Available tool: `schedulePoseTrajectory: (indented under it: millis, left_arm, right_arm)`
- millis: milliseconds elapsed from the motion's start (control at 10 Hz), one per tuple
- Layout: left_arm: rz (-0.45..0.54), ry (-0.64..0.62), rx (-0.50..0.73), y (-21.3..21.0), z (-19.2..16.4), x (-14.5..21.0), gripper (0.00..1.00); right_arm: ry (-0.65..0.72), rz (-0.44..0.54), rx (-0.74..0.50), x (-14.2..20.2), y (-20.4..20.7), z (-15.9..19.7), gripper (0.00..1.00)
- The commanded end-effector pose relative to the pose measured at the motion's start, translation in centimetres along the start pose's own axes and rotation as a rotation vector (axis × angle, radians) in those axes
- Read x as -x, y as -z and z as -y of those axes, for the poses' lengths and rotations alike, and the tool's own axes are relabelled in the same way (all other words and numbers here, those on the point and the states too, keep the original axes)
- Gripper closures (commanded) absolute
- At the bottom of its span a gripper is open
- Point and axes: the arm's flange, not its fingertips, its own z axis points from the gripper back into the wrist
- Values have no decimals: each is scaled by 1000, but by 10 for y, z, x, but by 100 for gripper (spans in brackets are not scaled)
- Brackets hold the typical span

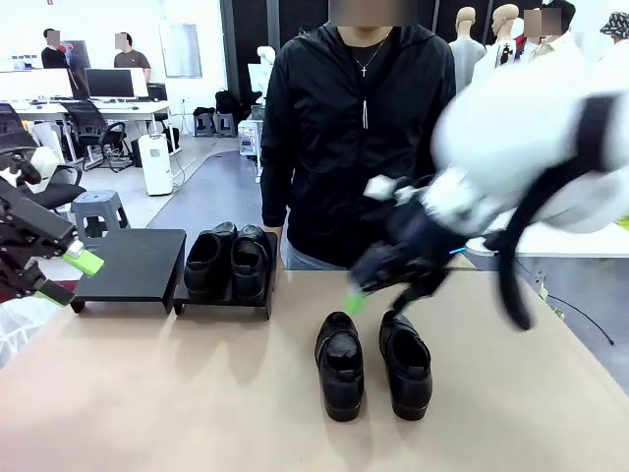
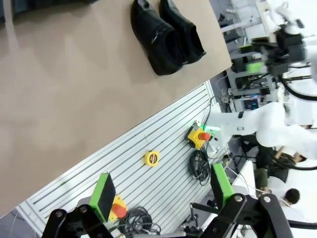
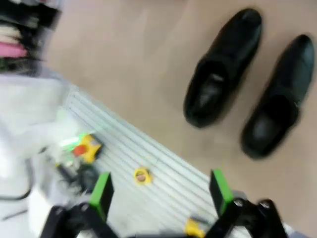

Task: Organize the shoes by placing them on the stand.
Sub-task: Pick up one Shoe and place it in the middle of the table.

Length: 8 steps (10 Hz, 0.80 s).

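Note:
Two glossy black shoes point(image 1: 340, 366) point(image 1: 406, 364) lie side by side on the table in front of me; the left wrist view has this pair point(image 2: 166, 34) at its top, and the right wrist view has the same two shoes point(image 3: 223, 67) point(image 3: 277, 99) below it. Another pair point(image 1: 228, 258) sits on the right section of the black stand point(image 1: 224, 301); the left section point(image 1: 133, 261) is bare. My right gripper point(image 1: 359, 295) point(image 3: 161, 193), motion-blurred, hovers open high above the table. My left gripper point(image 1: 77, 278) point(image 2: 163, 193) hangs open at the table's far left edge.
A person in a black jacket point(image 1: 354, 128) stands at the far side behind the stand. Beyond the table's near edge lies a slotted metal plate point(image 2: 163, 144) with a yellow tape measure point(image 2: 151, 158) and a red stop button point(image 2: 199, 136).

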Motion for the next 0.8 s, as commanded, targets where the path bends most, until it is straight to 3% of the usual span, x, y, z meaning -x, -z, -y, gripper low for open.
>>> schedulePoseTrajectory:
  millis: [0,100,200,400,500,700]
  left_arm:
    - [1,21,26,-3,-2,0,0]
    - [1,21,26,-3,-2,0,0]
    - [1,21,26,-3,-2,0,0]
    - [1,21,26,-3,-2,0,0]
    - [1,21,26,-3,-2,0,0]
    - [1,21,26,-3,-2,0,0]
  right_arm:
    - [164,19,232,-42,33,3,0]
    - [131,12,172,-33,21,9,0]
    - [42,24,96,-15,36,-18,0]
    - [82,26,156,-28,48,-8,0]
    - [293,87,311,-38,58,-15,0]
    - [514,94,425,-62,94,-6,0]
